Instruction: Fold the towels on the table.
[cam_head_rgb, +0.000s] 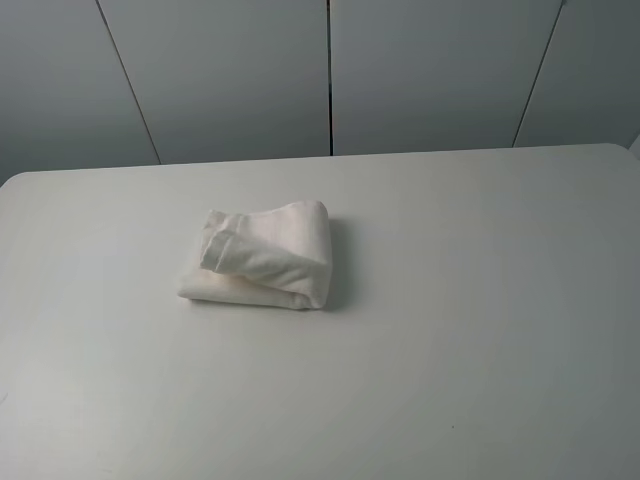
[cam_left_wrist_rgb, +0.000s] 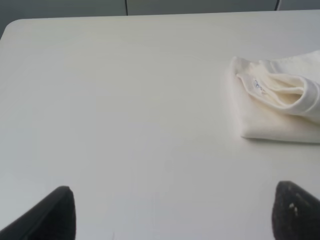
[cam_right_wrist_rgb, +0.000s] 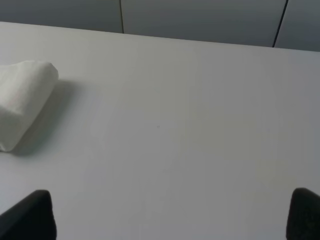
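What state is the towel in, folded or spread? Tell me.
Folded: the towel lies on the table as a compact bundle of stacked layers, top layer rolled over.

White table (cam_head_rgb: 480, 330); folded white towel (cam_head_rgb: 262, 257) lying left of centre.

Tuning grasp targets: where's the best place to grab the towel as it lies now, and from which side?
Probably the loose rolled flap on top of the towel, at its open end near the label. That end faces the left side of the table, so come in low with the left gripper, already open. The right end is a rounded closed fold, giving the fingers no edge.
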